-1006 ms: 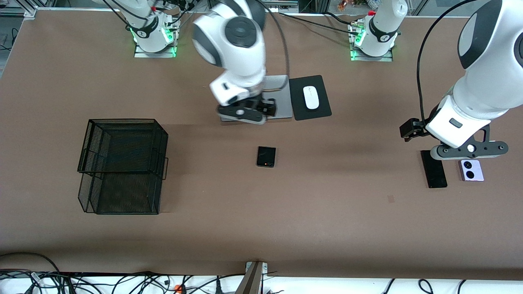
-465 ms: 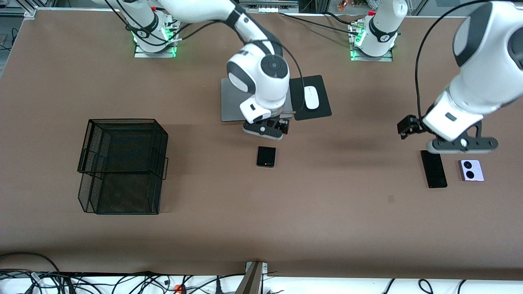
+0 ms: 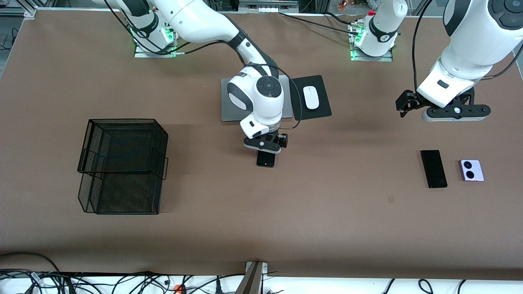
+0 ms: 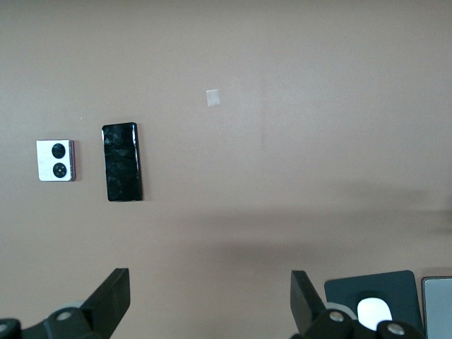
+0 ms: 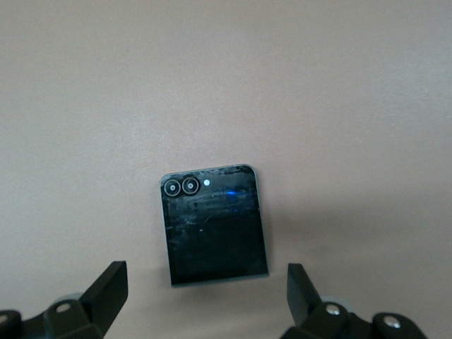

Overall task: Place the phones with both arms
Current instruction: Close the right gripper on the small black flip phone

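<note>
The slim black slab phone (image 3: 434, 168) and the lilac-white flip phone (image 3: 472, 170) lie flat side by side, apart, toward the left arm's end of the table, nearest the front camera among the phones. The black flip phone (image 3: 265, 159) lies mid-table, slightly farther off, with the wire basket (image 3: 122, 165) well apart toward the right arm's end.

The right gripper (image 3: 265, 148) hangs directly over the black flip phone, fingers (image 5: 106, 286) spread wide and straddling it, nothing held. The left gripper (image 3: 443, 111) hovers over bare table short of the two phones, fingers (image 4: 113, 300) also spread and empty. The laptop (image 3: 231, 100) and the mouse (image 3: 311, 97) lie farthest.

Risk, as judged: the flip phone is thin and flat, so a shallow descent could let the fingers close above it or skid it sideways.

Compared with a second ago, the right gripper has come from over the laptop to the flip phone, and the left gripper has drawn back from the slab phone toward its base.
</note>
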You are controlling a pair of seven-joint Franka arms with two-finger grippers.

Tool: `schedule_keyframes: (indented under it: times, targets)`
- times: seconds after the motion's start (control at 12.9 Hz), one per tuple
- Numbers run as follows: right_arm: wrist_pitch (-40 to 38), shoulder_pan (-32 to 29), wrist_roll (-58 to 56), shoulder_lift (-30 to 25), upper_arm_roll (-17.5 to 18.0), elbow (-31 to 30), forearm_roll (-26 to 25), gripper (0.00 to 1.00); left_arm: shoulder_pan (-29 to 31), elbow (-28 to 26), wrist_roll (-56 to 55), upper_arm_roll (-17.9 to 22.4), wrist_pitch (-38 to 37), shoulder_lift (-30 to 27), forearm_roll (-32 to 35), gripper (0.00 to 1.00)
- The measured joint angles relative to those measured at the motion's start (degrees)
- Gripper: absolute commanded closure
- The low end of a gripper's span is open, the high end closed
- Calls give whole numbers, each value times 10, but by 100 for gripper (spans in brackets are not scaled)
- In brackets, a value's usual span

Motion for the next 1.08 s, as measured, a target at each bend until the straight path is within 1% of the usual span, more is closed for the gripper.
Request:
schedule_keyframes:
  times: [0.46, 0.93, 1.01, 1.08]
  targets:
    - [42, 0, -8, 32, -8, 2, -1, 0, 2, 0, 0, 0, -2, 0, 0, 0]
    - [58, 0, -11, 51, -10, 2, -1, 1, 3, 16, 0, 0, -20, 0, 0, 0]
    - [62, 0, -12, 54, -10, 2, -2, 22, 3, 16, 0, 0, -20, 0, -1, 0]
    - [65, 0, -13, 56, -10, 2, -4, 47, 3, 16, 0, 0, -20, 0, -1, 0]
